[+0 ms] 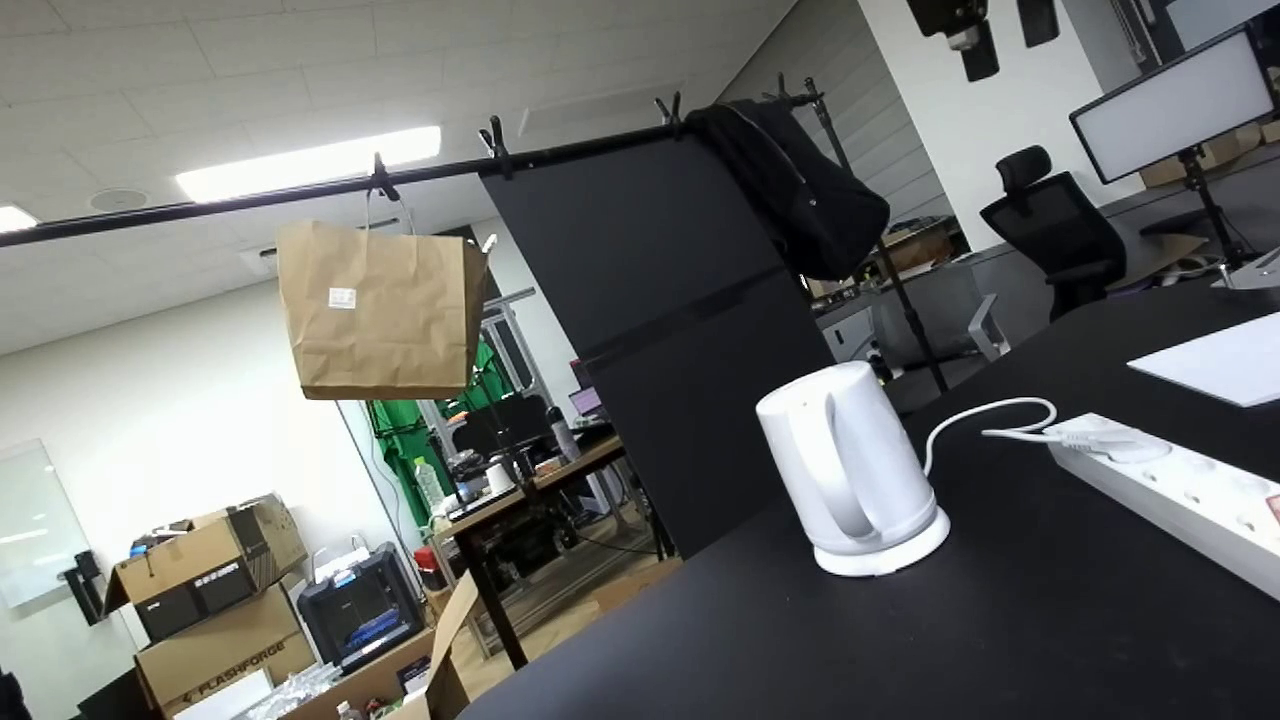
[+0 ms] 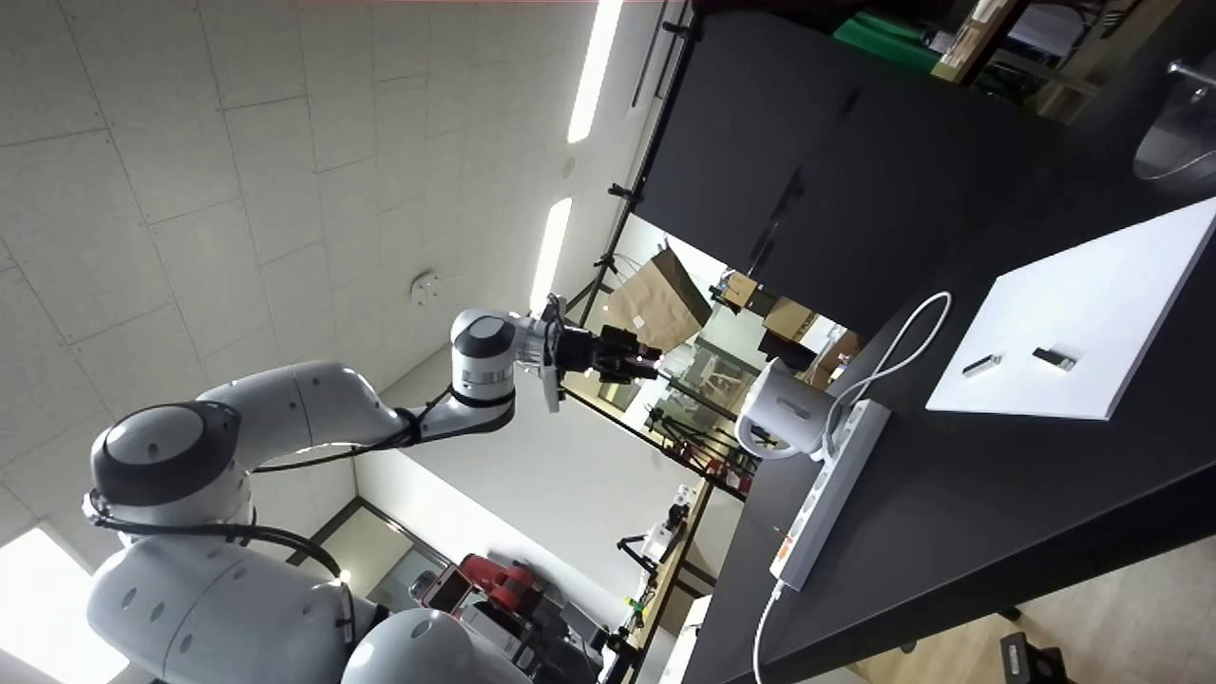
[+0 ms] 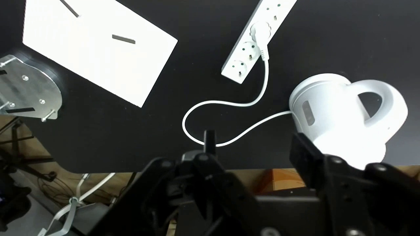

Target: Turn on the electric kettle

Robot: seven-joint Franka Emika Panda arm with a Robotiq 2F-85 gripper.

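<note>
The end effector hangs in the air, its fingers spread wide with nothing between them. Lower down, the electric kettle stands upright on its round base on the table, untouched, so the step in hand looks to be the approach, with the pressing not yet begun. The next move probably calls for lowering toward the handle, bringing the fingers closer together and pushing the switch, likely low by the handle, gently enough that the kettle does not slide; the switch cannot be made out. Beside the kettle, the white cord curls over the table to a plug seated in the power strip. Farther out lies a white board, and beyond the table a paper bag hangs from a pole.
</note>
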